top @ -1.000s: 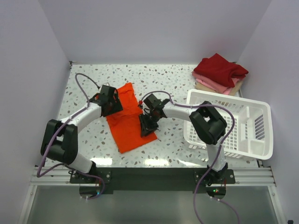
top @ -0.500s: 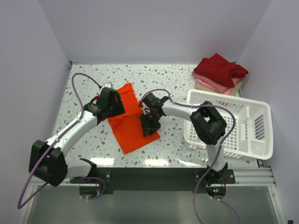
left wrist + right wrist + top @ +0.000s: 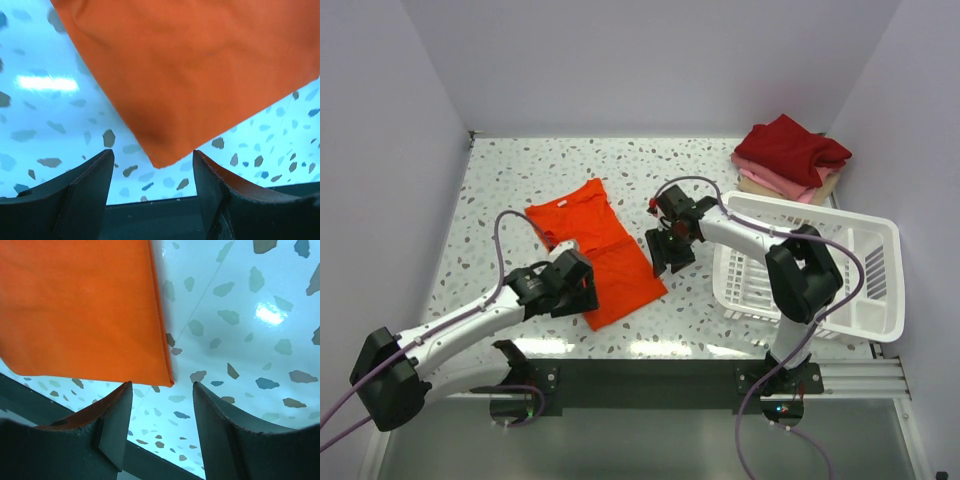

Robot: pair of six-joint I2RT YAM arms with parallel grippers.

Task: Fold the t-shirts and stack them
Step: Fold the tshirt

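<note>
1. Top view:
   - The orange-red t-shirt (image 3: 592, 245) lies flat as a long strip on the speckled table (image 3: 500, 180), left of centre, running far-left to near-right.
   - The L gripper (image 3: 578, 292) is over the shirt's near-left edge.
   - The R gripper (image 3: 670, 252) is just beside the shirt's right edge, btw the shirt and the white basket (image 3: 800, 208).
   - Can't tell the jaw gap on either from up here.
   - In the far-right corner is a folded stack: dark red shirt (image 3: 792, 148) on top, pink shirt (image 3: 772, 178) under it, beige shirt (image 3: 828, 186) at the bottom. The stack sits just beyond the basket, well apart from the orange-red one.

2. Left wrist view:
   - The L gripper (image 3: 152, 167) has its jaws wide apart, w/ nothing btw them and no hold on anything.
   - The orange-red t-shirt (image 3: 190, 65) fills the upper part of the view.
   - Its near corner points into the gap, flat on the table (image 3: 45, 120) and not touching either finger.

3. Right wrist view:
   - The R gripper (image 3: 161, 390) has its jaws parted and holds nothing.
   - The orange-red t-shirt (image 3: 80, 310) is in the upper left.
   - Its straight edge and corner end just above the gap, nearer the right finger.
   - Bare table (image 3: 240, 330) shows on the right.
</note>
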